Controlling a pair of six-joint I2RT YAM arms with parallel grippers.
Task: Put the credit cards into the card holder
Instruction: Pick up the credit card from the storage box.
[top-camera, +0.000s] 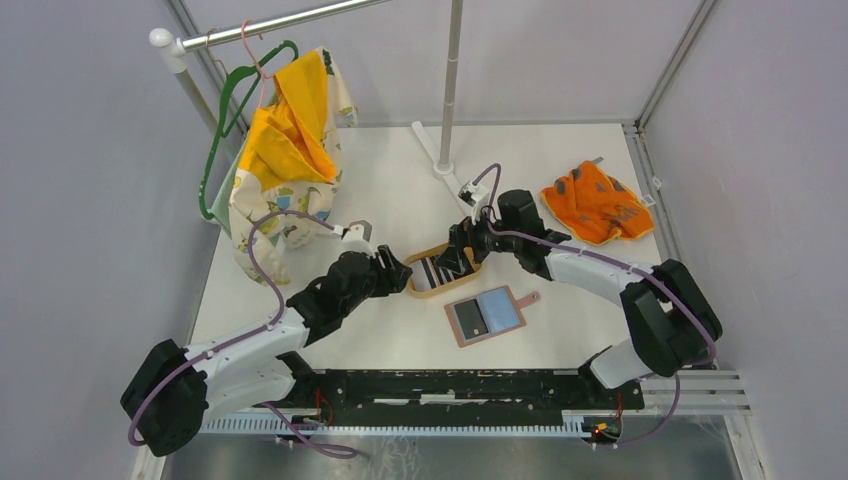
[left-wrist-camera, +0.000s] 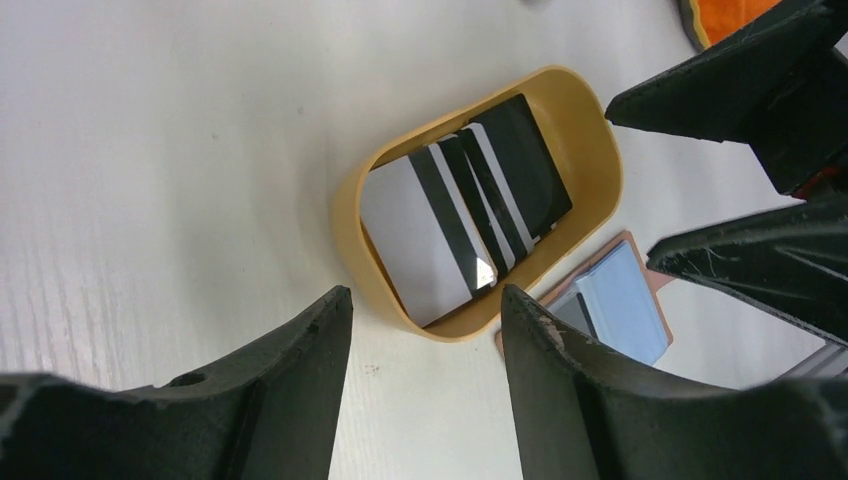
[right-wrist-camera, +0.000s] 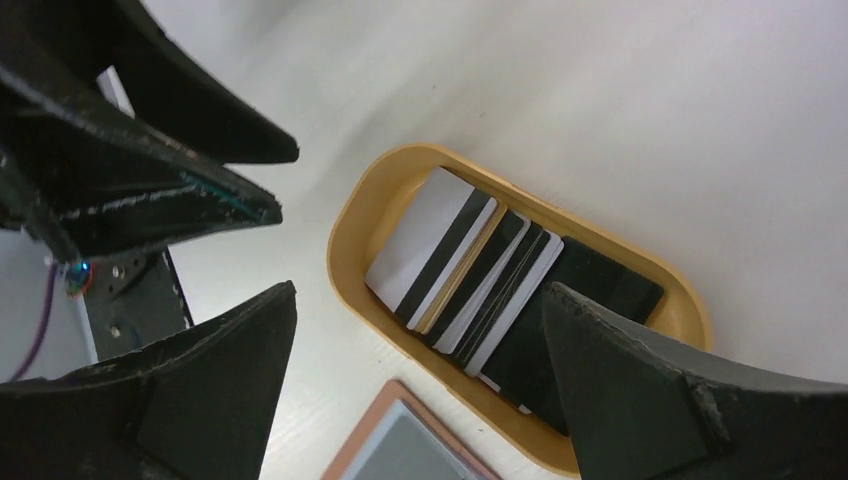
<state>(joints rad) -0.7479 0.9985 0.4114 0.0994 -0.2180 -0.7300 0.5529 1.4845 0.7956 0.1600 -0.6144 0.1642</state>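
Credit cards (right-wrist-camera: 480, 270) lay fanned in oval tray (left-wrist-camera: 598, 140), mid-table; card holder (top-camera: 487, 316) lay open toward near edge, pockets up for loading; your left gripper (left-wrist-camera: 425, 300) and right gripper (right-wrist-camera: 420, 292) flanked tray, jaws apart, empty, likely for pickup.

On the table (top-camera: 400, 330): tray (right-wrist-camera: 350, 220) at centre, credit cards (right-wrist-camera: 470, 270) overlapped inside; card holder (top-camera: 487, 315) lay just before it, rightward; cloth (top-camera: 595, 203) behind, far right.
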